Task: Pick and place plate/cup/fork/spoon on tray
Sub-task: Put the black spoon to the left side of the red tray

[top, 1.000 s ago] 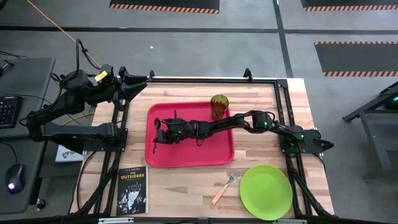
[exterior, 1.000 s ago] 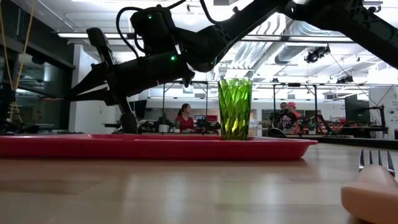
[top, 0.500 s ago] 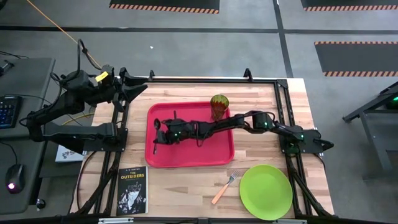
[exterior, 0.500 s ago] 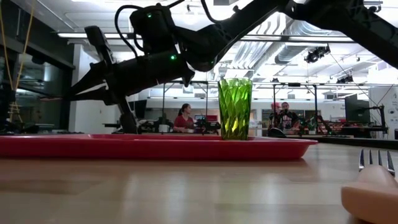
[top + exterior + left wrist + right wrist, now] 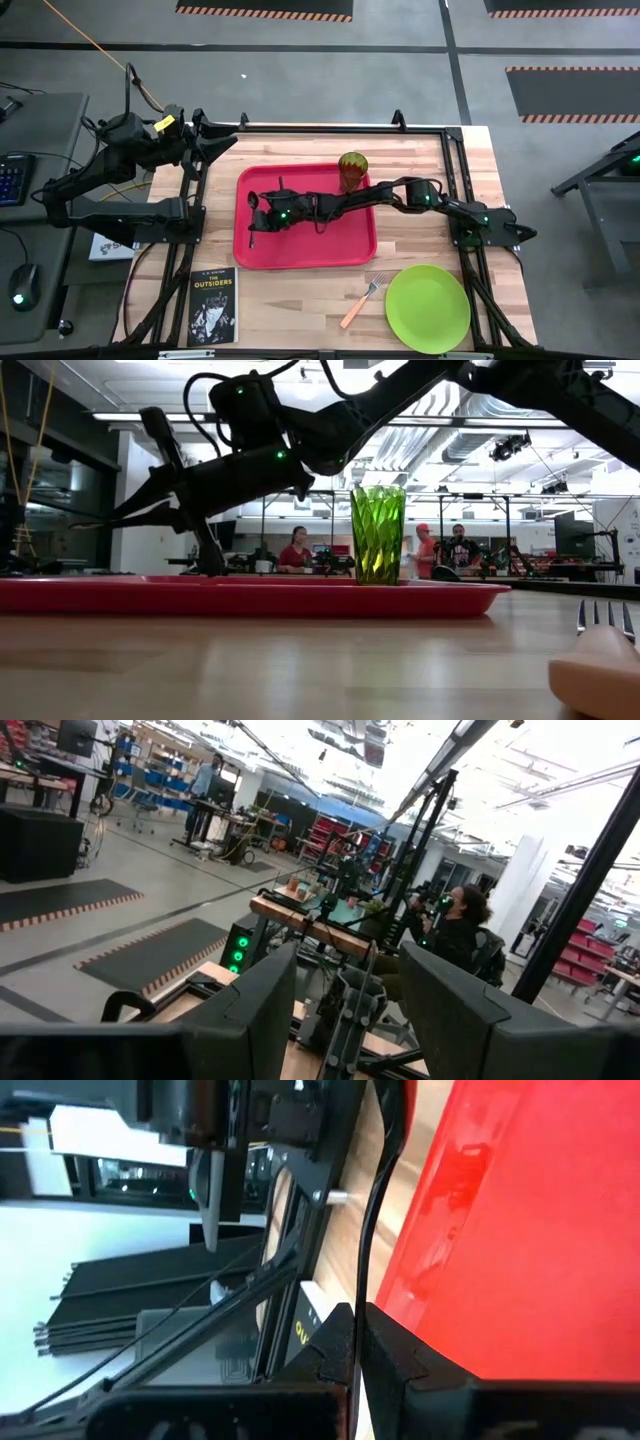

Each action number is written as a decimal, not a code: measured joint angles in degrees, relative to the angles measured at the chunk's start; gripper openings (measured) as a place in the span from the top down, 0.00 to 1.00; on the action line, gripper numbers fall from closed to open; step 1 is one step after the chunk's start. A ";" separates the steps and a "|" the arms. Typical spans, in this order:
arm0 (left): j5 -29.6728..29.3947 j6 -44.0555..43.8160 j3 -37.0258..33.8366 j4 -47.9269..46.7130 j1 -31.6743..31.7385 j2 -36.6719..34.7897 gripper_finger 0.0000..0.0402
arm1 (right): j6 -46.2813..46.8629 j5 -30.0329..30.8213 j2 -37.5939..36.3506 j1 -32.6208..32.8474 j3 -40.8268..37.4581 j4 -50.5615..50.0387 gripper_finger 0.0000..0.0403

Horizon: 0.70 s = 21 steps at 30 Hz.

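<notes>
In the level view across the table, the fork point(image 5: 602, 660) is cut off by the picture's right and bottom edges, its near handle blurred. From above, the right arm covers part of the red tray point(image 5: 352, 250) floor. The right gripper's point(image 5: 356, 1342) fingers hide what lies between them.

Black book point(image 5: 212, 304) cover reads "THE OUTSIDERS".
</notes>
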 joint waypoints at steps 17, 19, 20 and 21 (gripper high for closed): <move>-0.02 -0.07 -0.01 0.02 0.00 -0.04 0.58 | 0.74 0.07 -0.07 0.01 0.01 -0.07 1.00; -0.02 -0.07 -0.01 0.02 0.00 -0.04 0.58 | 0.74 0.07 -0.07 0.01 0.01 -0.07 1.00; -0.02 -0.07 -0.01 0.02 0.00 -0.04 0.58 | 0.75 0.07 -0.07 0.01 0.01 -0.07 1.00; -0.02 -0.07 0.00 0.02 0.00 -0.04 0.58 | 0.74 0.07 -0.07 0.01 0.01 -0.07 1.00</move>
